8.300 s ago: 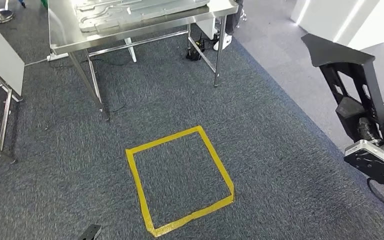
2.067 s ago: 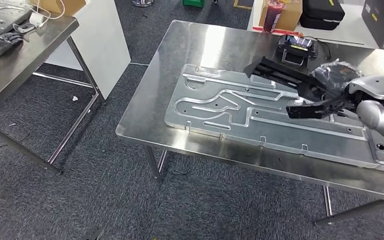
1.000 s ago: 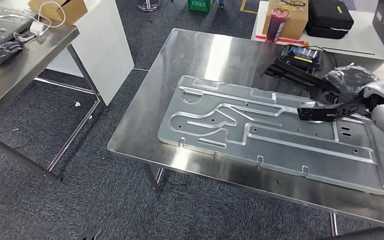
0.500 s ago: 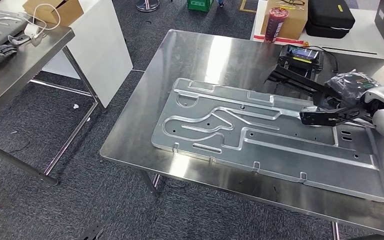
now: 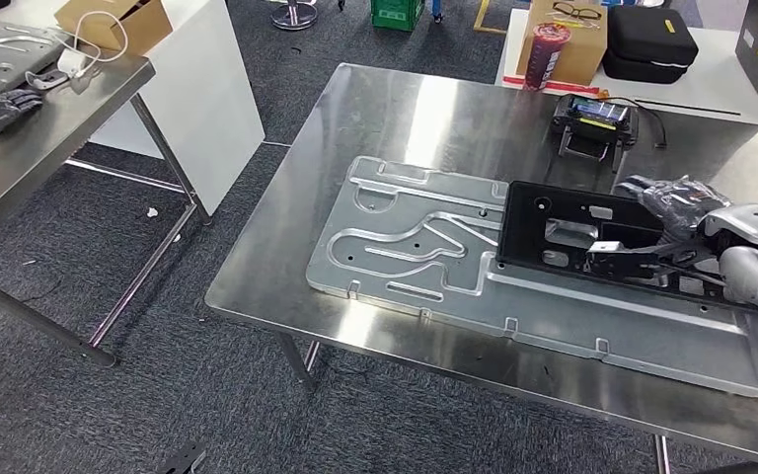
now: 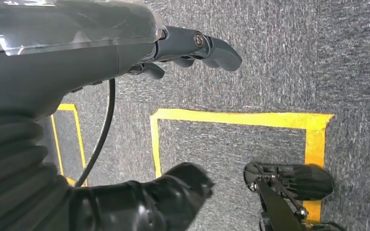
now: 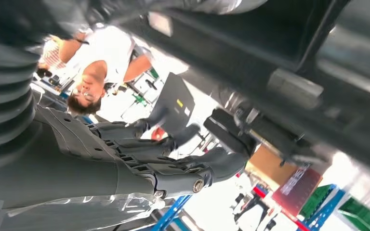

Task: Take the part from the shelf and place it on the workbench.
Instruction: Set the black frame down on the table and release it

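Observation:
The black frame-shaped part [image 5: 565, 229] lies nearly flat over the big ribbed metal plate [image 5: 405, 247] on the steel workbench [image 5: 395, 109]. My right hand [image 5: 686, 212], wrapped in clear film, is open above the part's right end, and the silver forearm comes in from the right edge. In the right wrist view the part [image 7: 270, 53] spans the picture close beside the hand's dark fingers [image 7: 173, 163]. My left hand [image 6: 183, 110] hangs over the carpet above a yellow tape square [image 6: 241, 120], fingers apart and holding nothing.
A small black device [image 5: 592, 118] stands behind the part. A cardboard box [image 5: 577, 44], a red cup [image 5: 545, 49] and a black case [image 5: 651, 39] sit on a white table beyond. Another steel table [image 5: 39, 128] and a white panel [image 5: 207, 79] stand left. A person [image 7: 96, 72] is nearby.
The part, seen edge-on and raised half a second ago, has turned flat and come down over the plate, further left. The camera has shifted slightly.

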`<state>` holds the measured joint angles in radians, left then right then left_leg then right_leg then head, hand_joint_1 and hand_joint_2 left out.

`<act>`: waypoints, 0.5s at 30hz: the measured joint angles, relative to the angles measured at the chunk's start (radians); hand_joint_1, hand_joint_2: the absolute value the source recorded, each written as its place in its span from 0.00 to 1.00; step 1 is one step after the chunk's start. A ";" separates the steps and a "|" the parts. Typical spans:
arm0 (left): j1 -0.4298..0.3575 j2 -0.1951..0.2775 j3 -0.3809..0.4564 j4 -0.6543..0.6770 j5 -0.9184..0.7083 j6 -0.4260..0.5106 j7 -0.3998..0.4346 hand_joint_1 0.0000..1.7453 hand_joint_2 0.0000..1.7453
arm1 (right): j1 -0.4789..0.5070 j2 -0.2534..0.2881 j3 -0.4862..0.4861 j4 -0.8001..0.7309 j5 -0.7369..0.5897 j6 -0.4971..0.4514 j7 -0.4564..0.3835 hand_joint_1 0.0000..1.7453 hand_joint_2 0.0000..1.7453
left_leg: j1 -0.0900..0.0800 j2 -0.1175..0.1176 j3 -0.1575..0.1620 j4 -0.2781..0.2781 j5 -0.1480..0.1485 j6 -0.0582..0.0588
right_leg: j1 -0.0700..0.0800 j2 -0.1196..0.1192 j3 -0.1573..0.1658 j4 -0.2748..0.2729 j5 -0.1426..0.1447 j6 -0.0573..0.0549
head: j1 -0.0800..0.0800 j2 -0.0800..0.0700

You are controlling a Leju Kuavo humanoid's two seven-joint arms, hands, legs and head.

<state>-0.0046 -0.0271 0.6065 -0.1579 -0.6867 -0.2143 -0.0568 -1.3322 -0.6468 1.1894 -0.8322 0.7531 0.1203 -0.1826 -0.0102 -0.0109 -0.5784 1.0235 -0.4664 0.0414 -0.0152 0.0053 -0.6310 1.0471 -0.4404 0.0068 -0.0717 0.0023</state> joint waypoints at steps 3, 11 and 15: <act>0.000 0.000 0.000 0.000 0.000 0.002 -0.001 0.00 0.00 | 0.022 0.002 0.000 0.005 -0.005 -0.008 0.000 0.00 0.00 | 0.000 0.000 0.001 0.000 0.000 0.000 | 0.000 0.000 0.002 -0.003 0.002 0.002 | 0.000 0.000; 0.000 0.000 0.002 0.000 0.000 0.006 -0.003 0.00 0.00 | 0.060 0.021 -0.011 0.008 -0.013 -0.024 0.008 0.00 0.00 | -0.001 0.000 0.001 0.000 0.000 0.000 | -0.001 0.000 0.006 -0.008 0.004 0.007 | 0.000 0.000; 0.000 0.000 0.002 0.000 0.000 0.006 -0.003 0.00 0.00 | 0.064 0.026 -0.012 0.008 -0.016 -0.027 0.009 0.00 0.00 | -0.001 0.000 0.001 0.000 0.000 0.000 | -0.001 0.000 0.007 -0.010 0.005 0.007 | 0.000 0.000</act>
<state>-0.0043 -0.0271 0.6088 -0.1579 -0.6867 -0.2083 -0.0599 -1.2681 -0.6207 1.1776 -0.8240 0.7376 0.0934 -0.1740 -0.0112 -0.0110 -0.5775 1.0238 -0.4663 0.0415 -0.0162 0.0049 -0.6240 1.0375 -0.4356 0.0141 -0.0714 0.0023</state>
